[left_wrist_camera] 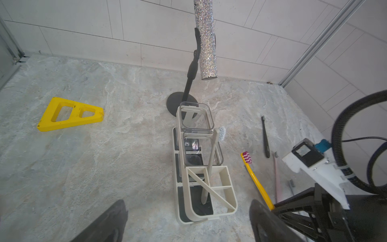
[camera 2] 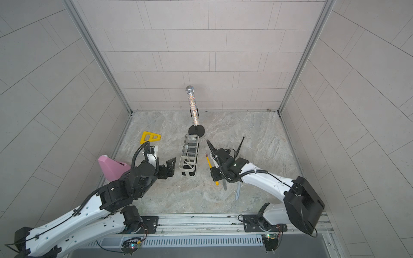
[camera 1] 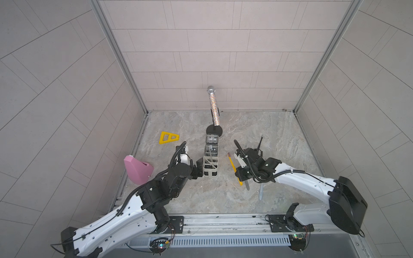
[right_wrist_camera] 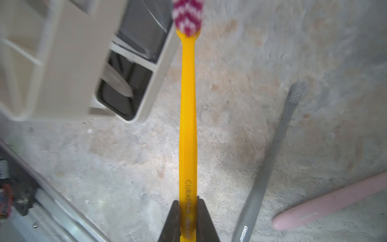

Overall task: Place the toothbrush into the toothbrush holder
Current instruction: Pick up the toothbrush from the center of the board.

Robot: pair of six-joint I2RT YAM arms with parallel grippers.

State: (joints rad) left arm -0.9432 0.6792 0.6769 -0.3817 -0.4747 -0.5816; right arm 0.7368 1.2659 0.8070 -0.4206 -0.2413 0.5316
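Note:
The toothbrush [camera 1: 232,164] [camera 2: 209,162] [left_wrist_camera: 256,182] [right_wrist_camera: 188,104] is yellow with magenta-and-white bristles. It lies low over the table, right of the holder, with its head pointing to the back. My right gripper [camera 1: 237,173] [camera 2: 213,175] [right_wrist_camera: 188,202] is shut on the lower part of its handle. The toothbrush holder [camera 1: 210,175] [camera 2: 186,173] [left_wrist_camera: 232,188] [right_wrist_camera: 69,62] is a long white rack at the table's centre, and a white toothbrush [left_wrist_camera: 211,159] stands in its near section. My left gripper [camera 1: 199,167] [camera 2: 171,167] [left_wrist_camera: 188,209] is open just left of the rack's near end.
A glittery microphone [camera 1: 214,105] on a black round stand rises behind the rack. A yellow triangle block [camera 1: 169,137] and a pink object [camera 1: 137,169] lie on the left. A black toothbrush [camera 1: 259,144], a grey one [right_wrist_camera: 272,157] and a pink one [right_wrist_camera: 335,201] lie around the right arm.

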